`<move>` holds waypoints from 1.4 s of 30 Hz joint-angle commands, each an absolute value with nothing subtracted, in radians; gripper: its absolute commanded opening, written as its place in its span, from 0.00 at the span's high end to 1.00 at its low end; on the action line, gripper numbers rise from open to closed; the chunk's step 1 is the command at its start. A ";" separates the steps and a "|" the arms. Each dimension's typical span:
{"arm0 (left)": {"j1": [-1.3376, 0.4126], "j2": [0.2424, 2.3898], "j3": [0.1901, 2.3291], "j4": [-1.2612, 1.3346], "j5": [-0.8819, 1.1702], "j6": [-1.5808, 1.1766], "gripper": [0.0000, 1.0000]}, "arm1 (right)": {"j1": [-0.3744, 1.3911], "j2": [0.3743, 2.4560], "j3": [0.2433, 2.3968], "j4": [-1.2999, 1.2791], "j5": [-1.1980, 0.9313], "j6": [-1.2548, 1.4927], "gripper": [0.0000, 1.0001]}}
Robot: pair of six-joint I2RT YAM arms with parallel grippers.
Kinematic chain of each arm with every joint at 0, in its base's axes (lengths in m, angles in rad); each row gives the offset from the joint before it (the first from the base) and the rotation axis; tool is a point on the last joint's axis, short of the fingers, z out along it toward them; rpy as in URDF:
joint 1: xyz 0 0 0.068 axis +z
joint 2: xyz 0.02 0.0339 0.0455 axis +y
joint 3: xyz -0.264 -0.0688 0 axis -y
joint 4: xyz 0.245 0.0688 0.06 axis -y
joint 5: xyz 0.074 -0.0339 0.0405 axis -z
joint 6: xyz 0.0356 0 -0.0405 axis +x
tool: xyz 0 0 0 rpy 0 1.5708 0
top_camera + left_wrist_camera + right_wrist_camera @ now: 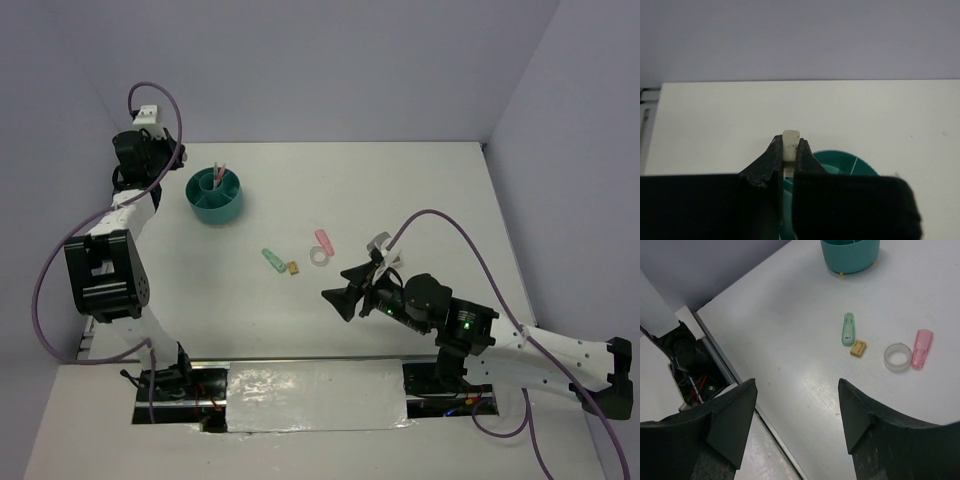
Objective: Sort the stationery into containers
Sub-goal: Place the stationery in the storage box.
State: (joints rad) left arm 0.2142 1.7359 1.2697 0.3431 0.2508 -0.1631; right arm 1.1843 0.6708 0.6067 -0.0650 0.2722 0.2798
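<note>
Nearest, the right tool (797,412) is seen spread apart, with nothing held. Beyond it, a mint-green block (848,328), a brown block (858,348), a tape ring (897,357) and a pink block (921,348) are laid on the white table (790,315). Farther off, two pens (218,176) are stood in the teal organizer (216,197) (largely hidden in both wrist views). Close by it, the left tool (789,145) is clamped on a beige block (790,136), of which only the tip is shown. Pale walls (350,60) are seen behind.

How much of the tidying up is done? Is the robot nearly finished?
Not yet. The pens already stand in the teal organizer. The left end effector grips a beige block close to it. Left on the table: the mint-green block, small brown piece, tape ring and pink block. The right end effector is open, holding nothing.
</note>
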 commanded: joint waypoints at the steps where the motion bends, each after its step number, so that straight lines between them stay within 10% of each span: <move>1: 0.242 1.785 1.354 0.518 0.520 -0.136 0.97 | 1.181 0.672 0.591 -0.058 0.242 0.290 0.27; 33: 0.161 1.993 1.382 0.422 0.512 -0.012 0.88 | 1.183 0.739 0.629 -0.054 0.212 0.278 0.27; 42: 0.160 1.957 1.365 0.426 0.494 -0.012 0.55 | 1.186 0.742 0.629 -0.051 0.213 0.278 0.27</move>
